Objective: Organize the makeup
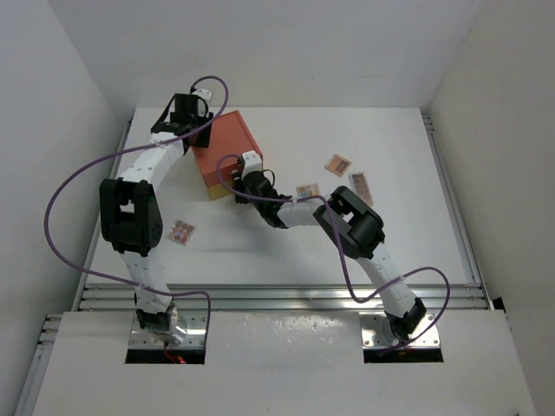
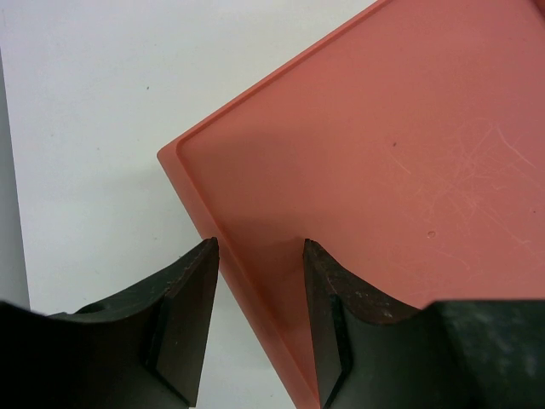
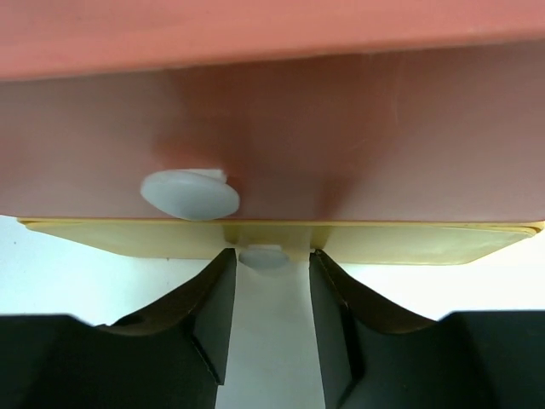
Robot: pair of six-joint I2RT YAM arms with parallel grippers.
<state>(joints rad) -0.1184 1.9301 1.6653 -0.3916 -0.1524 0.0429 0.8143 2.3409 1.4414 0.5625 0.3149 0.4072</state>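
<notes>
From above, the counter (image 1: 408, 234) holds an orange-red box (image 1: 230, 146) at its far left-centre. Your left hand (image 1: 189, 121) sits at the box's far left corner. Your right hand (image 1: 243, 180) is at its near face, by the yellow drawer (image 1: 213, 189). The makeup you can see is four flat pieces, all lying outside the box:
- The left palette (image 1: 181, 231) lies beside your left arm, well apart from the others.
- The mid palette (image 1: 307, 191) lies just beside your right forearm.
- The far palette (image 1: 338, 163) lies to the right of the box.
- The right palette (image 1: 360, 185) lies near your right elbow.

Any print on them is too small to read.

On the left wrist view, your left hand (image 2: 260, 298) has its fingers apart. The box (image 2: 392, 170) shows its smooth top, faintly scratched, and its raised rim runs down between the two fingers. One finger (image 2: 187, 332) hangs over the white counter and the other over the box top. You cannot tell whether either one touches the rim.

On the right wrist view, your right hand (image 3: 271, 290) is also spread. The small knob (image 3: 264, 256), white, on the yellow drawer (image 3: 409, 243) sits between the fingertips with a gap on at least one side, so it is not clamped. A large knob (image 3: 189, 194), also white, sticks out of the red front just above.
</notes>
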